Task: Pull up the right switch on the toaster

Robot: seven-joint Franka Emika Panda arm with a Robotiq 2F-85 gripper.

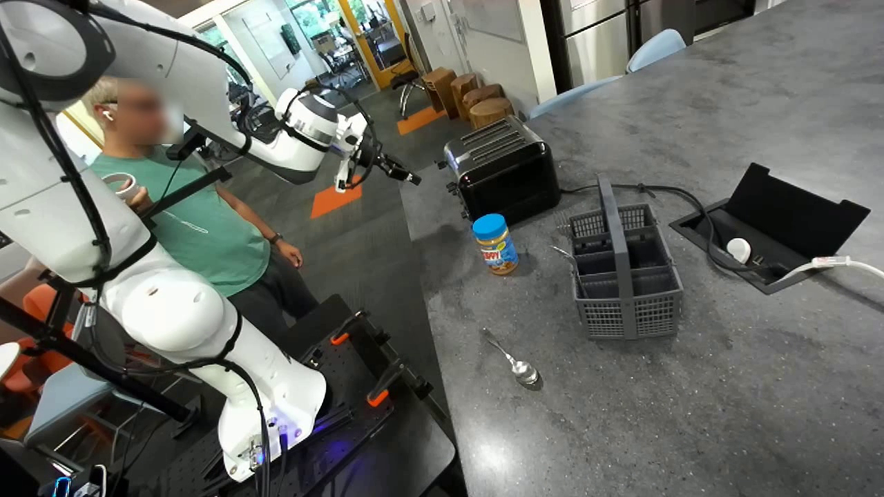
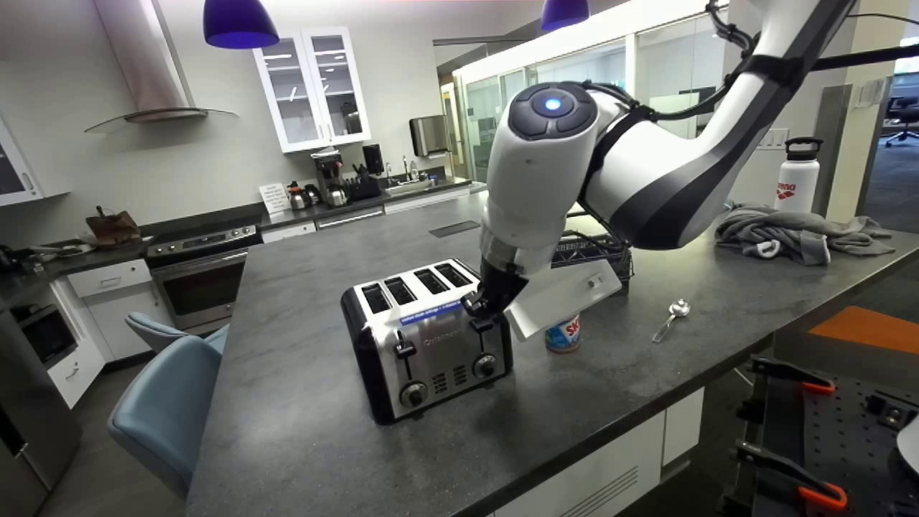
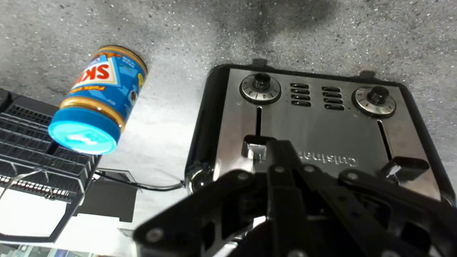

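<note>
In an exterior view: the toaster stands on a grey speckled counter, slots on top. Gripper hangs near the toaster's front, a gap between them. Only this angle has nearly the whole arm and a person in a green shirt. Jar just beside the toaster, grid-walled grey caddy near it, spoon well apart. Black cord runs from the toaster toward an open counter box.

In an exterior view the toaster's front shows: flat silvery metal between rounded black ends, blue strip along the upper edge, left lever, two round knobs. The gripper overlaps the right part of that face; a white plate beside it hides part of the jar and caddy. Crumpled grey towel and smooth white bottle appear only here, both well apart from the toaster. A range hood hangs well behind the toaster.

Wrist view, upside down: the gripper's slim black fingers are closed together, nothing seen in their hold. The black, shiny-faced right lever shows just beside their tips. Best detail here: straight grooves between levers and knobs, numbers around the knobs, two columns of oval black buttons, lettering on the metal. Jar shows a smooth blue lid and printed label, apart from the toaster.
</note>
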